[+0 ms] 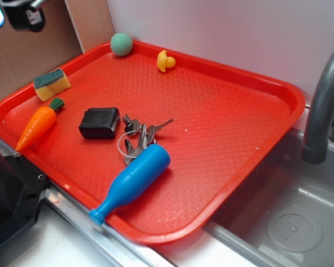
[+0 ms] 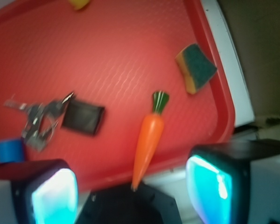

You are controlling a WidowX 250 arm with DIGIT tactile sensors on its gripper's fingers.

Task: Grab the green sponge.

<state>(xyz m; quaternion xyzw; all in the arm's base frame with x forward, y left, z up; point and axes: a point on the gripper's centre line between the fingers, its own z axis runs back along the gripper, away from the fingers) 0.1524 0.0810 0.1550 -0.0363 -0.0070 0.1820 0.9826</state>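
exterior view: one green sponge (image 1: 51, 84); one carrot (image 1: 38, 125); one tray (image 1: 234, 119)

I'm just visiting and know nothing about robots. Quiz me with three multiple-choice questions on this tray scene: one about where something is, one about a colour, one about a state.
1. Where does the green sponge lie?
A. In the sink
B. On the red tray, near its rim, beyond the toy carrot's leafy end
C. On top of the blue bottle

2. What colour is the ball in the tray's far corner?
A. Light green
B. Purple
C. White

3. What is the gripper doing?
A. Shut on the sponge
B. Shut on the carrot
C. Open, holding nothing

Answers:
1. B: the exterior view shows it by the tray's edge, just past the carrot's green top.
2. A: it looks pale green in the exterior view.
3. C: the wrist view shows the two fingers apart, with the sponge lying away from them on the tray.
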